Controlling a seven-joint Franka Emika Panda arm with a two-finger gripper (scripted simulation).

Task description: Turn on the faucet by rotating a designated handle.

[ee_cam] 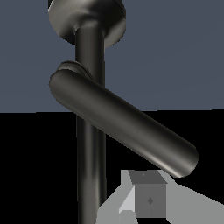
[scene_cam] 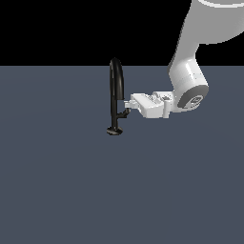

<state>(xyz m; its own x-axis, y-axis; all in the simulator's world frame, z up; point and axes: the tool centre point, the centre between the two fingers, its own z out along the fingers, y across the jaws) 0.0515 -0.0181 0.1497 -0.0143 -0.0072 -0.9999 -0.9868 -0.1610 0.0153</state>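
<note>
In the exterior view the faucet (scene_cam: 116, 95) stands on the grey floor (scene_cam: 71, 190) with the gripper (scene_cam: 127, 102) at its handle (scene_cam: 125, 113), while the wrist view shows 1 finger (ee_cam: 148, 199) just beside the handle (ee_cam: 127, 122), jaw state indiscernible.

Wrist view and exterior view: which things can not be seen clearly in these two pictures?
- Pincer: in the exterior view it is too small against the black faucet to tell open from shut. The wrist view shows only one finger at the picture's edge.
- Contact with the handle: neither view settles whether a finger touches it.
- Arm: its upper part is cut off by the exterior view's top edge.
- Spout: its arch is outside the wrist view.
</note>
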